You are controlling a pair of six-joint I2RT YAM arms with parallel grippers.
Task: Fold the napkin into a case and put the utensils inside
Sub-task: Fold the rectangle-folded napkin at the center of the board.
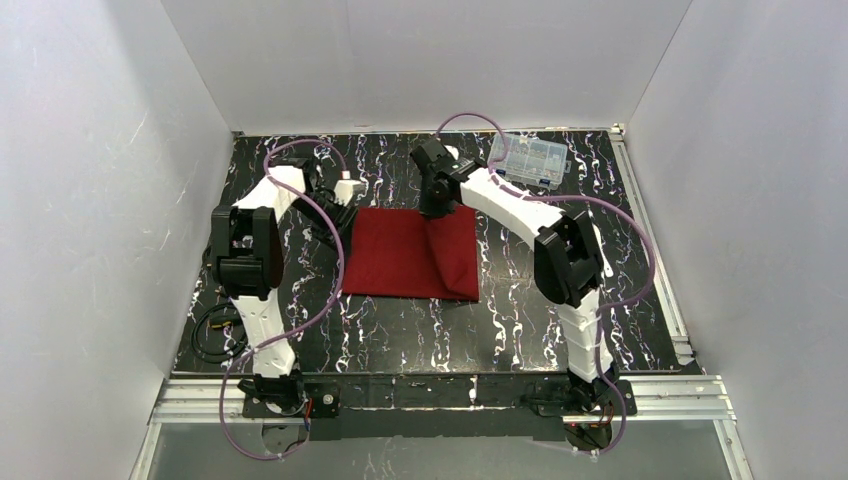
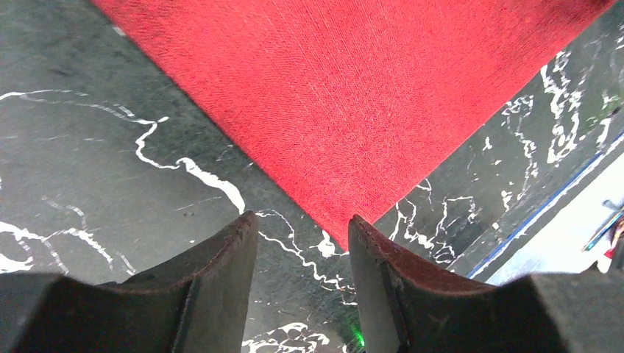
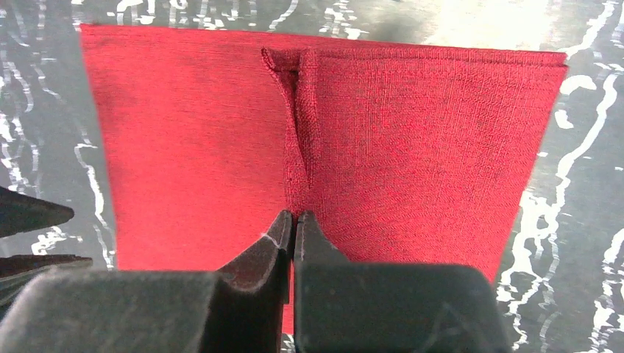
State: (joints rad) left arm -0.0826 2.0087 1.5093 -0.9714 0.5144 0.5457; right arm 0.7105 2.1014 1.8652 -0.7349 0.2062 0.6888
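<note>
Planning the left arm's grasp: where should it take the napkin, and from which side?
Probably its far-left corner, approached low from outside that corner: the napkin lies flat there and the tip points straight into the open left end effector.

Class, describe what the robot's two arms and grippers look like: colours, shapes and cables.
The left arm and right arm have white boxy links with black joint housings. A mauve cable loops along each. The left gripper and right gripper have dark, tapering fingers with rounded tips.
</note>
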